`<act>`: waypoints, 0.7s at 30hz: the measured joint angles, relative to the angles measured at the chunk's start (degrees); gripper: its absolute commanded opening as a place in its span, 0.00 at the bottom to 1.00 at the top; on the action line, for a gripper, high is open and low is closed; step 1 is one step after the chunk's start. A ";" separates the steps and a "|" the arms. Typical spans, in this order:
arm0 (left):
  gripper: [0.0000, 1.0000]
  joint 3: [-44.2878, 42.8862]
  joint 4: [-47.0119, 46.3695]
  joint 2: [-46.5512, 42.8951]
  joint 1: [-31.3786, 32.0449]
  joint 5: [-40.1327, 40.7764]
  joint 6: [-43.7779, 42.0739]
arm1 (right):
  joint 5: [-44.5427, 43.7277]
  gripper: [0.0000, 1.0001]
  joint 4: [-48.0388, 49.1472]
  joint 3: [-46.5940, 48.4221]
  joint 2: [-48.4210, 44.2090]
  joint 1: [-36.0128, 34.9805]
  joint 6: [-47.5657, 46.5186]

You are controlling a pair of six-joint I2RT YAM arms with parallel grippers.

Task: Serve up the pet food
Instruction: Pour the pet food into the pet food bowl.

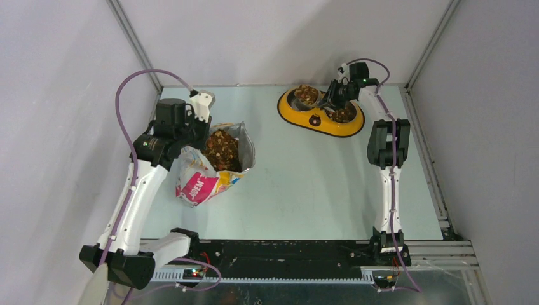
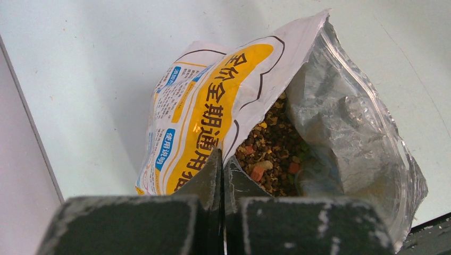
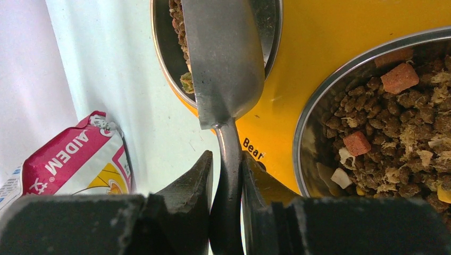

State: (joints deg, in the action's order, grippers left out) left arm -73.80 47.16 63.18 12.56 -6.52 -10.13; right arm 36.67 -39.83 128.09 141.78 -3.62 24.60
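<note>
The pet food bag [image 1: 210, 171] stands open at the left, with brown kibble [image 1: 222, 151] showing inside. My left gripper [image 1: 198, 141] is shut on the bag's near rim [image 2: 228, 151], one finger outside and one inside, and kibble [image 2: 271, 143] lies just beyond it. The yellow double-bowl feeder [image 1: 318, 121] sits at the back right, and both of its bowls hold kibble [image 3: 404, 122]. My right gripper [image 3: 227, 162] is shut on the handle of the grey metal scoop [image 3: 223, 58]. The scoop is tipped over the feeder's left bowl [image 1: 307, 95].
Grey enclosure walls and aluminium rails [image 1: 423, 136] border the table on three sides. The bag's pink lower corner [image 3: 80, 159] shows in the right wrist view. The arm bases and a black rail [image 1: 279, 254] run along the near edge.
</note>
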 measured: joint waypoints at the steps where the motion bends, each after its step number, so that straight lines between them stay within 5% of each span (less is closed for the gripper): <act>1: 0.00 0.00 0.00 0.00 0.00 0.00 0.00 | -0.20 0.00 -0.02 0.02 -0.02 -0.09 -0.13; 21: 0.00 0.00 0.00 0.00 -0.22 -0.17 0.00 | -3.34 0.00 -2.29 1.09 -0.70 -0.87 -2.64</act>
State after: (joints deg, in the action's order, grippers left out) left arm -73.80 47.16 63.18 12.34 -6.70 -10.13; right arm 33.32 -42.13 129.19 141.08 -4.49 21.96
